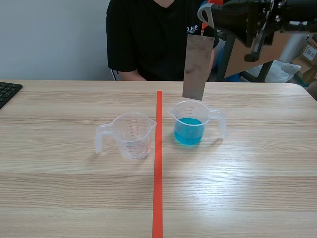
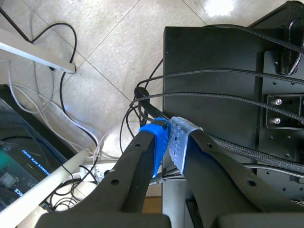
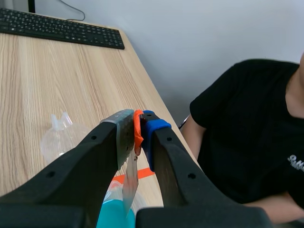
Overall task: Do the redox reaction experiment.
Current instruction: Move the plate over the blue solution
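Observation:
A thin grey metal sheet (image 1: 198,67) hangs upright from my right gripper (image 1: 204,17), which is shut on the orange clip at its top edge. Its lower edge is just above the rim of a clear measuring cup holding blue liquid (image 1: 190,124), right of the orange tape line. In the right wrist view the sheet (image 3: 129,183) drops from between the fingers of the right gripper (image 3: 137,130) toward the blue cup (image 3: 111,213). An empty clear cup (image 1: 131,135) stands left of the line. My left gripper (image 2: 167,137) is shut on nothing, off the table above the floor.
A person in a black shirt (image 1: 158,39) sits across the table, close behind the sheet. A black keyboard (image 1: 7,91) lies at the table's left edge. Under the left gripper are floor cables (image 2: 95,123) and a black frame (image 2: 213,71).

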